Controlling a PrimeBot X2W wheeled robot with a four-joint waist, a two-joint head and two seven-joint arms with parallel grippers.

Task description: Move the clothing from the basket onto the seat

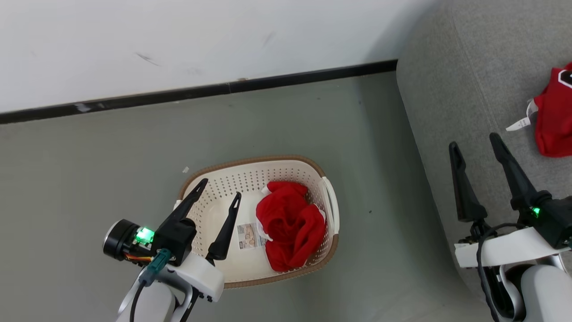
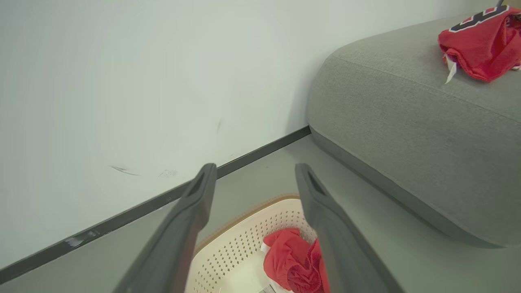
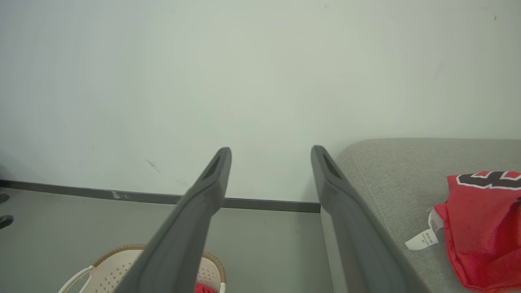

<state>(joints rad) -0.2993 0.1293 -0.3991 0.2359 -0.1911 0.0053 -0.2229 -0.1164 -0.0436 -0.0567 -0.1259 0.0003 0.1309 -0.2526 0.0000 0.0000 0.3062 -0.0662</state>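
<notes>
A cream perforated basket (image 1: 286, 172) with a brown rim stands on the grey floor. A crumpled red jersey (image 1: 290, 226) lies in its right half, also seen in the left wrist view (image 2: 287, 262). My left gripper (image 1: 221, 188) hovers open over the basket's left part, nothing between its fingers. The grey seat (image 1: 451, 89) fills the right side, and a second red jersey (image 1: 556, 120) with a white tag lies on it. My right gripper (image 1: 476, 141) stands open over the seat's front edge, left of that jersey and holding nothing.
A white wall with a black skirting board (image 1: 201, 91) runs behind the basket. A label sticker (image 1: 249, 235) shows on the basket's bottom. Bare floor (image 1: 380, 188) separates basket and seat.
</notes>
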